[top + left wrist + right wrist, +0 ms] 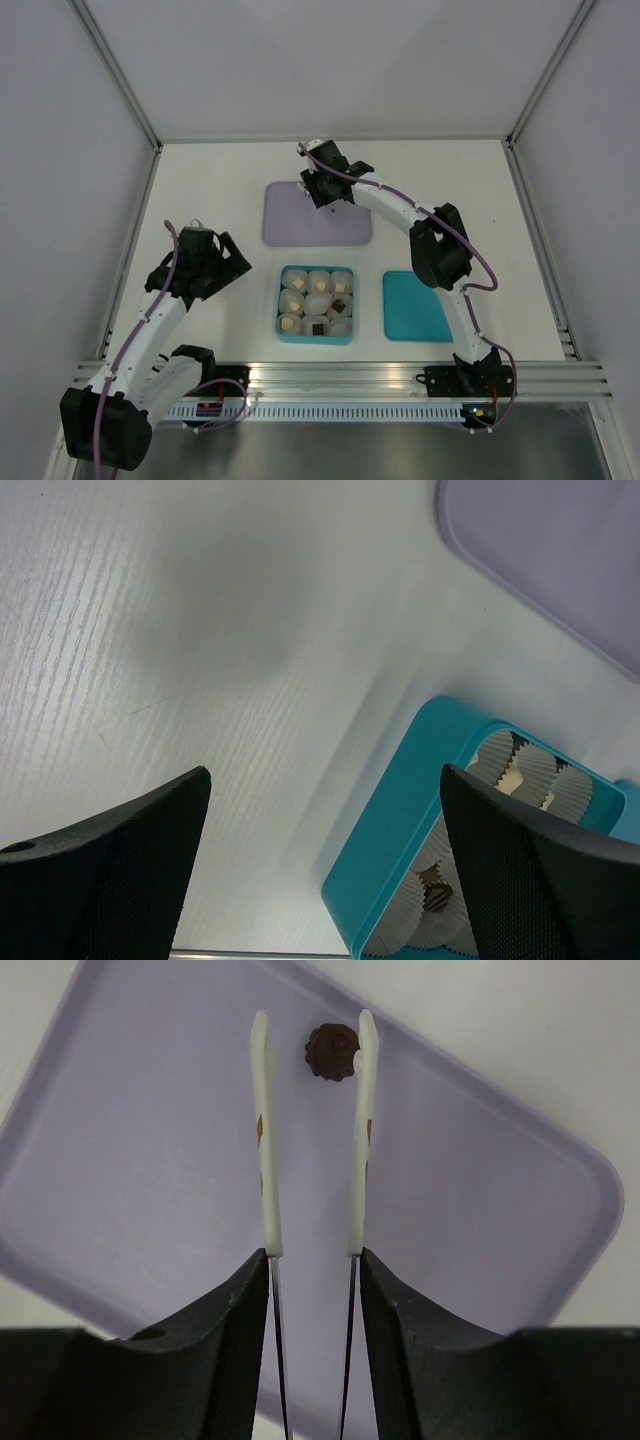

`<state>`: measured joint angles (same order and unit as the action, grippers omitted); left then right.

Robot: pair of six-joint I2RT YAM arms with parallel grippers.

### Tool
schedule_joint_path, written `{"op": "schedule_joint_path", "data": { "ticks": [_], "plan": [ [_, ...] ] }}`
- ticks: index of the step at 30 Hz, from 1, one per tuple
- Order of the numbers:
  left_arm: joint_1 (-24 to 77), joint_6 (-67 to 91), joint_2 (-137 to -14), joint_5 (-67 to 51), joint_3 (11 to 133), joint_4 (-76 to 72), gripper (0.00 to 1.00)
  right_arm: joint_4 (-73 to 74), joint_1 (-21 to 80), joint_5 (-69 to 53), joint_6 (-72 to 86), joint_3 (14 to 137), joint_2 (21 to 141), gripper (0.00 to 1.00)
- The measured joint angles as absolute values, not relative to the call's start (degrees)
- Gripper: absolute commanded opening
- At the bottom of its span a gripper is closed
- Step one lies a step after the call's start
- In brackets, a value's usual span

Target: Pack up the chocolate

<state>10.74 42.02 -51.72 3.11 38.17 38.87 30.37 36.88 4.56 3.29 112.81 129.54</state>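
Pick-up step: the right hand (314, 1028), narrowly parted, straddles a dark chocolate (328, 1052) near the edge of the lavender tray (480, 1220). Next, I judge: close gently, then lift. The left hand (322, 780) hangs wide open off that tray.

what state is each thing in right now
left tool, open, holding nothing
right tool, open, tips either side of the dark chocolate
dark chocolate, loose on the lavender tray, not gripped
teal box, uncovered, paper cups inside, several filled
teal lid, off, flat beside the box
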Motion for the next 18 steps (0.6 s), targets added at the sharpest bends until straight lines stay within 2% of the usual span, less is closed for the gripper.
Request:
{"op": "schedule_joint_path", "data": {
  "ticks": [18],
  "plan": [
    [10.74,42.02,-51.96,4.43,38.17,38.89,1.0,32.97,37.01,7.49,5.45,118.91,136.97,0.48]
  ]
}}
